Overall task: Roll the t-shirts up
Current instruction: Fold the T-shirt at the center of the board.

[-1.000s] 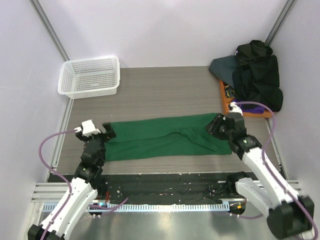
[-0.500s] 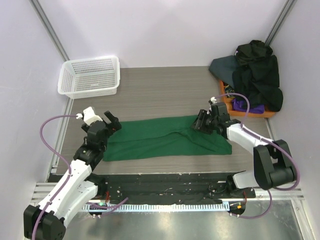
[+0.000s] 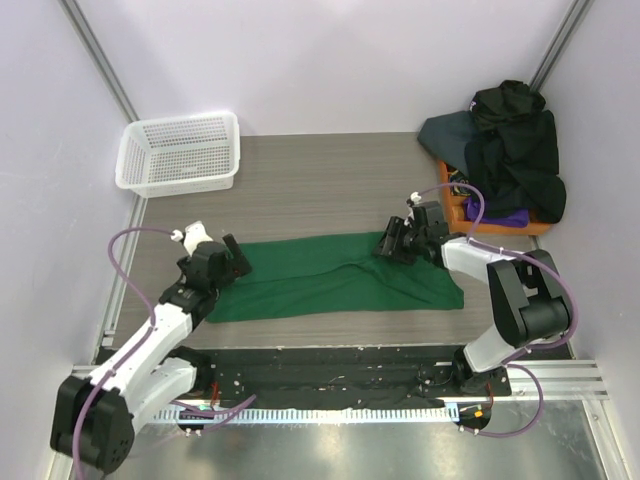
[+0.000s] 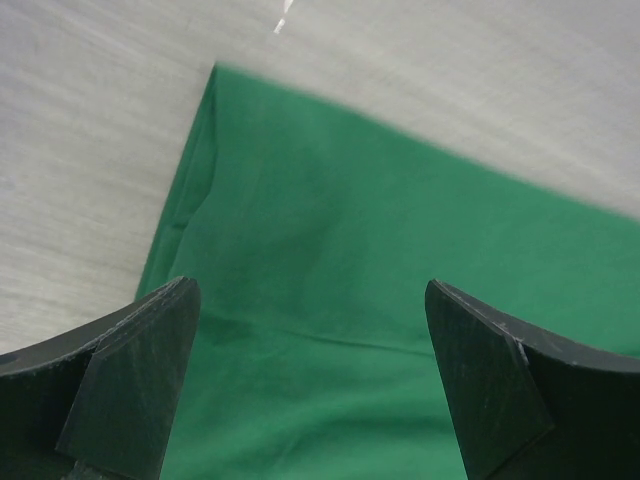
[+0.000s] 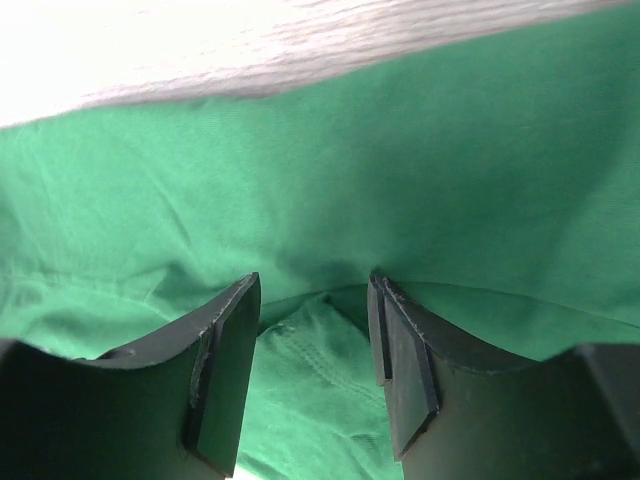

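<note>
A dark green t-shirt point(image 3: 330, 275) lies folded into a long narrow strip across the table. My left gripper point(image 3: 236, 262) is wide open just above the strip's left end; the left wrist view shows green cloth point(image 4: 330, 230) between the spread fingers point(image 4: 140, 380) and nothing held. My right gripper point(image 3: 389, 243) is open over the strip's lengthwise fold, right of the middle. In the right wrist view its fingers point(image 5: 225, 370) straddle a raised hem fold of the shirt point(image 5: 310, 350) without pinching it.
A white mesh basket point(image 3: 180, 152) stands at the back left. An orange tray point(image 3: 497, 222) at the back right holds a pile of dark clothes point(image 3: 512, 140). Walls close both sides; a black rail point(image 3: 330, 365) runs along the front edge.
The left gripper has moved right and down onto the shirt's left end. The right gripper has reached left over the strip to the hem fold. The shirt has not moved.
</note>
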Robot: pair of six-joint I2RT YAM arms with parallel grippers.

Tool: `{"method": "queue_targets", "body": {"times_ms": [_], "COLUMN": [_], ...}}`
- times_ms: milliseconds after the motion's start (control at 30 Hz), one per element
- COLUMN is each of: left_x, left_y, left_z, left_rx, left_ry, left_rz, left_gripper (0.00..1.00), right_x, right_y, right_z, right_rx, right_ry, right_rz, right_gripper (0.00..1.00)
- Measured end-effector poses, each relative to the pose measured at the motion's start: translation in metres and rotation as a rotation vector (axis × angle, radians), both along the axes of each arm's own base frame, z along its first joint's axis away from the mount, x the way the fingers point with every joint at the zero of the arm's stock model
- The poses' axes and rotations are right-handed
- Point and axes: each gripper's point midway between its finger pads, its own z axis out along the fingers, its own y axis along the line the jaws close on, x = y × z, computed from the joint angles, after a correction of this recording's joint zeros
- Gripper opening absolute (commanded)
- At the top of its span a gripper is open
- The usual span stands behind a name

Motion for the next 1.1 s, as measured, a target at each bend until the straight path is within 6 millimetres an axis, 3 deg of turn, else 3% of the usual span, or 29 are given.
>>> {"method": "queue_targets", "body": {"times_ms": [167,367,467,633,733,867,967,1033,1067,1100], "left_x": [-0.001,0.003,0.003,0.002,0.005,0.009,0.011,0.011,0.011,0.011], "left_y": [0.001,0.001,0.002,0.001,-0.006,-0.018,-0.023,-0.022,-0.020,-0.018], "left_z": [-0.023,-0.029,-0.029,-0.026,-0.020,-0.012,-0.006,-0.005,-0.004,-0.002], "left_rx": [0.050,0.071,0.075,0.072,0.047,0.007,-0.007,-0.009,-0.006,-0.005], "left_ry": [0.137,0.187,0.190,0.184,0.179,0.167,0.154,0.149,0.147,0.139], "left_rz": [0.008,0.012,0.015,0.009,-0.023,-0.069,-0.083,-0.075,-0.067,-0.057], "left_gripper": [1.00,1.00,1.00,1.00,1.00,1.00,0.97,0.96,0.90,0.86], "right_x": [-0.014,-0.065,-0.091,-0.116,-0.115,-0.091,-0.074,-0.068,-0.066,-0.065], "right_y": [0.011,0.025,0.031,0.042,0.036,0.024,0.016,0.010,0.004,-0.003], "right_z": [0.001,0.011,0.024,0.052,0.063,0.079,0.075,0.063,0.056,0.050], "right_rx": [0.046,0.157,0.222,0.302,0.257,0.165,0.100,0.052,0.019,-0.020], "right_ry": [0.003,0.036,0.032,0.014,-0.003,-0.086,-0.102,-0.086,-0.075,-0.063], "right_rz": [0.041,0.103,0.128,0.188,0.171,0.107,0.059,0.028,0.006,-0.024], "right_gripper": [0.54,0.53,0.54,0.55,0.53,0.46,0.43,0.32,0.16,0.10]}}
